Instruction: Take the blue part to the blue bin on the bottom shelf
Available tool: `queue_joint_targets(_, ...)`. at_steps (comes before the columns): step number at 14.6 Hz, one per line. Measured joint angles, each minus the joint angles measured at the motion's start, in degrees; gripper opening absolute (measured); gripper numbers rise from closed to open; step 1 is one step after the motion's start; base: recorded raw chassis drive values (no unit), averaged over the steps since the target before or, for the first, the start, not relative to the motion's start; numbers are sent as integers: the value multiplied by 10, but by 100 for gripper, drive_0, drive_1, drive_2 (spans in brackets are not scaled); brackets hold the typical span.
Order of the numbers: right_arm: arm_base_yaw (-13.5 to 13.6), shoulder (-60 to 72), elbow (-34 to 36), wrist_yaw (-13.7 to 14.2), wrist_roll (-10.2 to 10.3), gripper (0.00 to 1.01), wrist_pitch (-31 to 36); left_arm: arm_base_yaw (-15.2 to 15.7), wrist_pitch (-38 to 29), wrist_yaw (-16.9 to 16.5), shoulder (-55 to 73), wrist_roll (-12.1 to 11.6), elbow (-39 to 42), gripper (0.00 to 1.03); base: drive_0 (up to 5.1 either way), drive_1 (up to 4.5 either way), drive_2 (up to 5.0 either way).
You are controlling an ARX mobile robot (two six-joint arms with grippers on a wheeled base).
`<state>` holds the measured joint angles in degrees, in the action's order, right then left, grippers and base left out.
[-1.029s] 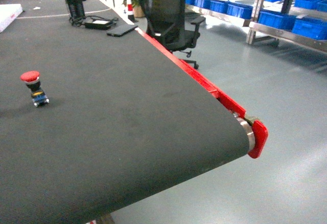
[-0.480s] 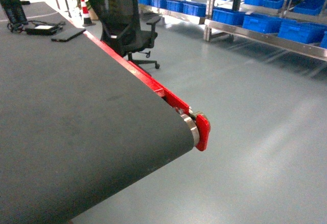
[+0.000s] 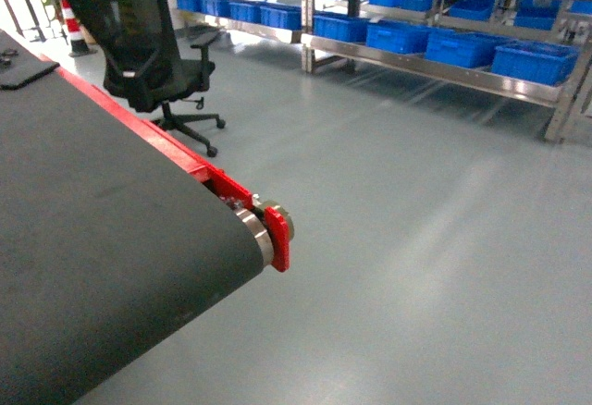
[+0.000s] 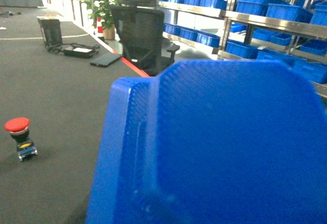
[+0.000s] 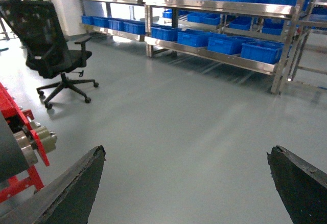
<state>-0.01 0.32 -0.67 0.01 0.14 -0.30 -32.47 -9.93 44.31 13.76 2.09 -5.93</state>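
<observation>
Filling the left wrist view is the blue part; whether the left fingers are holding it, nobody can tell. Right fingers are standing wide apart, pointing toward blue bins on the bottom shelf.

Two dark fingers of the right gripper are seen at the lower corners, spread wide apart with nothing between them. Grey floor fills the middle of the view. A black office chair is positioned at upper left. The red end frame of a conveyor, with metal rollers, is seen at the left edge. A stainless-steel rack runs along the back; blue bins are lined up on its bottom shelf.
</observation>
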Motion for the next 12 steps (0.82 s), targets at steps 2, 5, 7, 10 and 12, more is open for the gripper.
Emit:
queue_joint_targets(2, 0, 0, 0, 0, 0, 98, 0, 0, 0, 0, 0, 0, 0, 44, -164, -164, -164)
queue_joint_targets(5, 0, 0, 0, 0, 0, 98, 0, 0, 0, 0, 0, 0, 0, 44, -164, -164, -164)
queue_joint_targets(7, 0, 0, 0, 0, 0, 98, 0, 0, 0, 0, 0, 0, 0, 44, -163, -163, -163)
queue_joint_targets(10, 0, 0, 0, 0, 0, 98, 0, 0, 0, 0, 0, 0, 0, 44, -160, -160, -160)
queue_joint_targets(12, 0, 0, 0, 0, 0, 98, 0, 0, 0, 0, 0, 0, 0, 44, -159, -159, -159)
